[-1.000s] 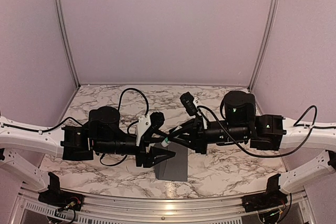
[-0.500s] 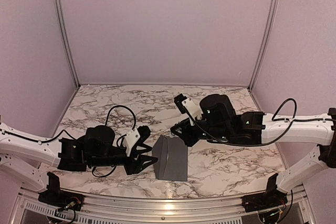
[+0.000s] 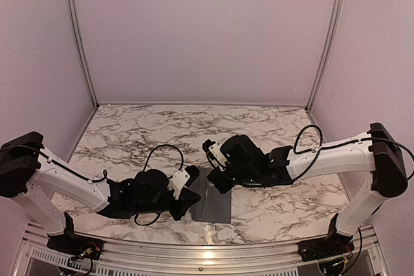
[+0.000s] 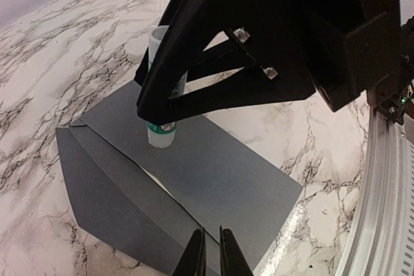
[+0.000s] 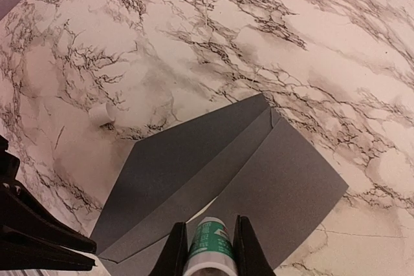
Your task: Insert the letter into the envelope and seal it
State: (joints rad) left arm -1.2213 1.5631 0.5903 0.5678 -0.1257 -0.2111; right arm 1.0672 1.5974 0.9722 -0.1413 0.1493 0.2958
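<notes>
The dark grey envelope (image 3: 218, 210) lies near the table's front edge with its flap (image 4: 97, 198) folded open. A cream sliver of the letter (image 4: 154, 178) shows at the envelope's mouth; the rest is hidden inside. My right gripper (image 5: 208, 231) is shut on a white-and-green tube (image 5: 208, 250), held upright with its tip (image 4: 160, 138) above the envelope just past the fold. My left gripper (image 4: 211, 240) hangs low over the envelope's near end by the fold, its jaws drawn together to a hairline gap. I cannot tell whether paper is pinched between them.
A small white cap (image 5: 101, 113) lies on the marble beyond the flap. The metal rail (image 4: 381, 179) at the table's front edge runs close beside the envelope. Both arms (image 3: 259, 163) crowd over the envelope from either side.
Both arms have dropped down toward the table. The left gripper's jaws have closed from wide open. The right gripper has brought the tube down over the envelope.
</notes>
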